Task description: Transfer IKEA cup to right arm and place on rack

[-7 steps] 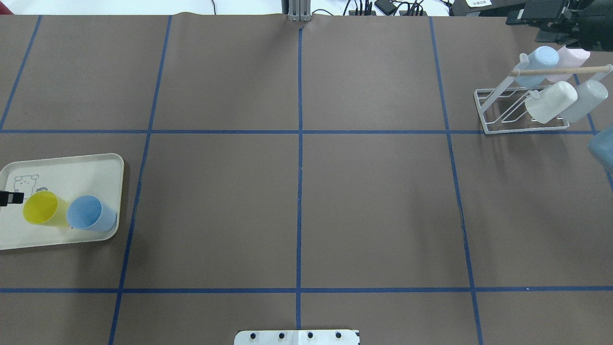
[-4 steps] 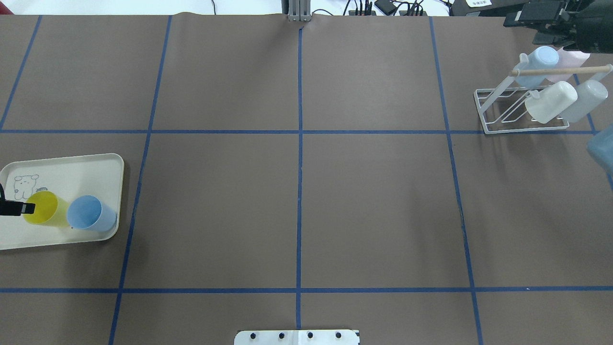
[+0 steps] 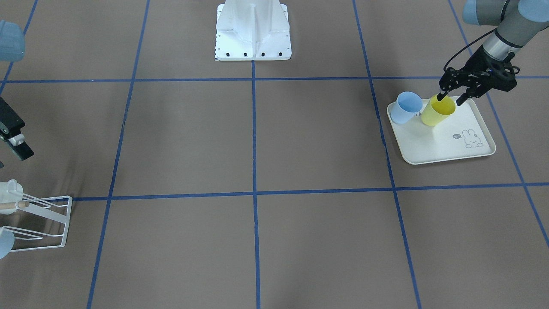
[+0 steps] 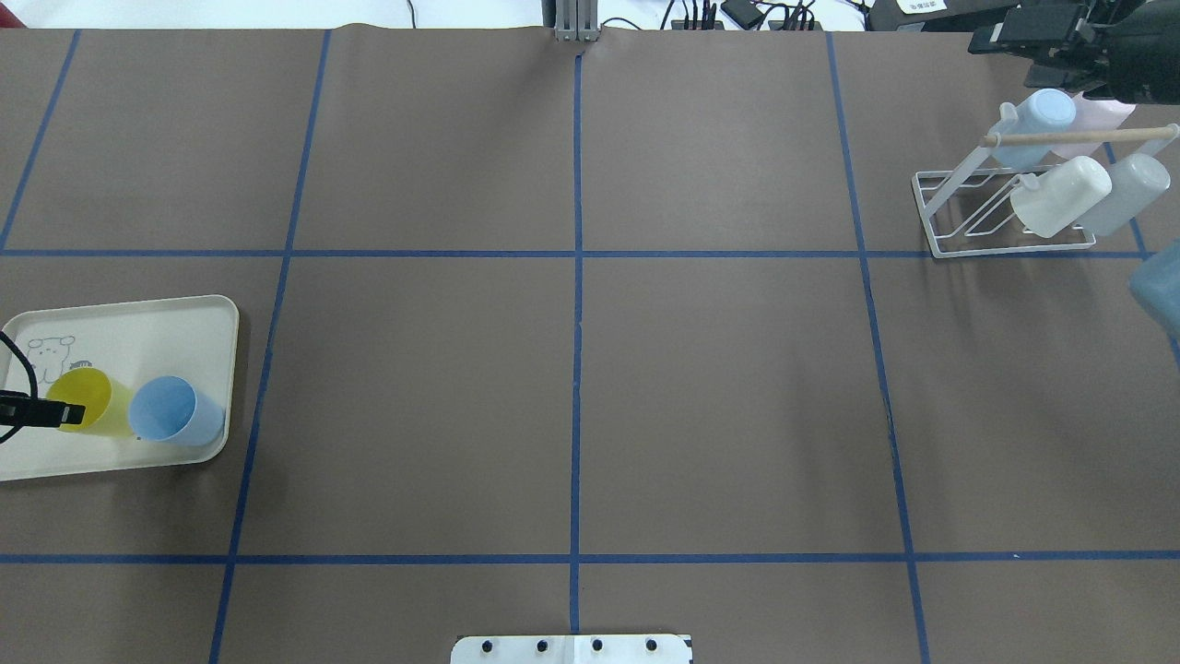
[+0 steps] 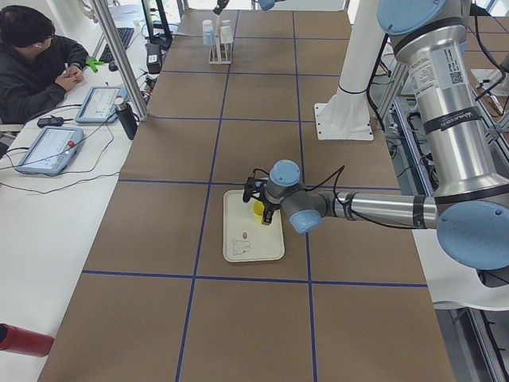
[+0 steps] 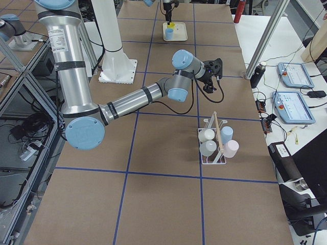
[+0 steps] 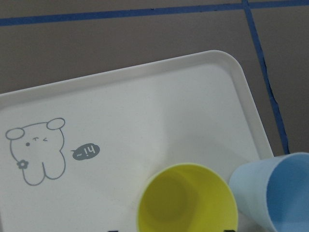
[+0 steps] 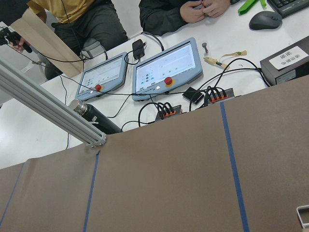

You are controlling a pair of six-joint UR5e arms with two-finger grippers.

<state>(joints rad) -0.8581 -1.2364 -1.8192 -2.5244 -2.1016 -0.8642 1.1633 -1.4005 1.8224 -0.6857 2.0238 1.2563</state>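
Two IKEA cups stand on the cream tray [image 3: 446, 148]: a yellow cup [image 3: 437, 111] [image 4: 97, 403] [image 7: 187, 199] and a blue cup [image 3: 406, 108] [image 4: 175, 410] [image 7: 275, 193]. My left gripper [image 3: 449, 99] is open right at the yellow cup's rim; one finger [image 4: 55, 413] reaches over its mouth. Whether it touches the cup is unclear. The white wire rack [image 4: 977, 247] [image 3: 43, 223] [image 6: 214, 153] stands far right with several cups on its prongs. My right gripper [image 4: 1037, 51] [image 3: 15, 137] hovers beyond the rack, fingers apart, holding nothing.
The tray [image 4: 138, 323] lies at the table's left edge, with a rabbit print [image 7: 36, 150] on its bare part. People sit at a side desk with tablets [image 8: 166, 67] and a dark bottle [image 8: 94, 118] beyond the far table edge. The robot's base [image 3: 253, 30] is at the middle of the table's near edge.
My left gripper has come down toward the yellow cup. The right gripper barely moved.
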